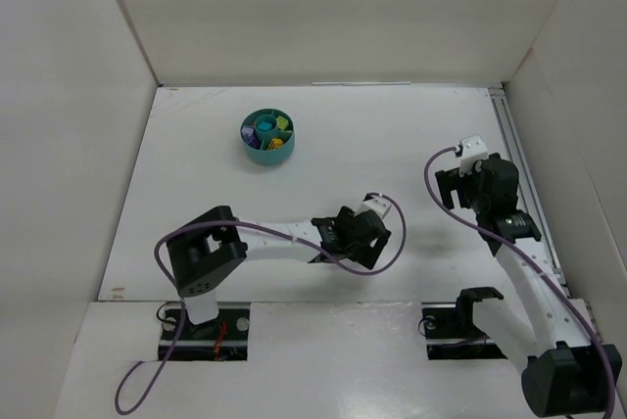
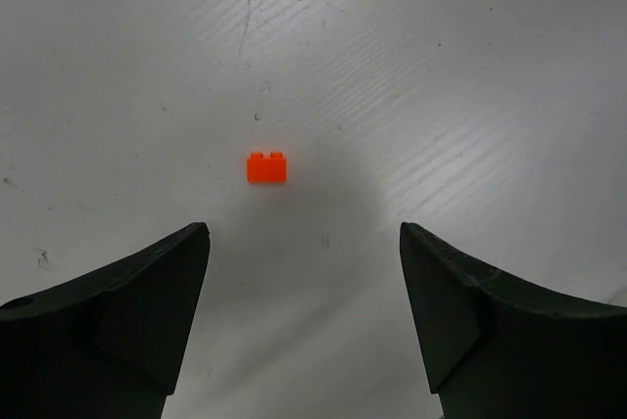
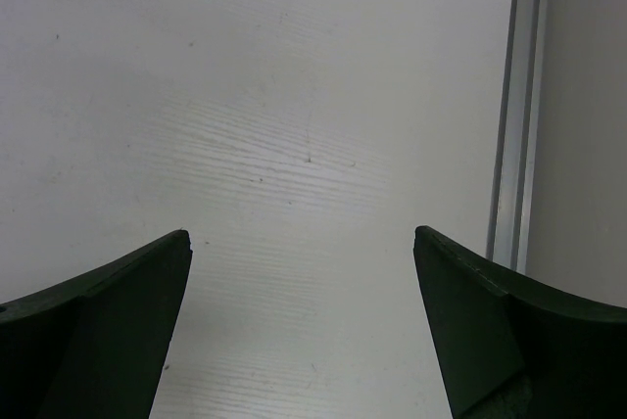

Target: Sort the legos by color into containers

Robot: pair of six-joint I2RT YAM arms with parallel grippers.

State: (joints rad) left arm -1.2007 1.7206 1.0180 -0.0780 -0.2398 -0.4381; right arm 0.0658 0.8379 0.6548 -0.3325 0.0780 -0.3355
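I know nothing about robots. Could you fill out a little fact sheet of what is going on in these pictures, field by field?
Left gripper: open, holding nothing, above the table
Orange lego: lying alone on the table just ahead of the open fingers, untouched
Right gripper: open, holding nothing, over the table near a metal rail
Bowl: teal, round, far from both arms; purple, yellow and green bits lie in its sections
Sorting: orange lego not yet in the bowl
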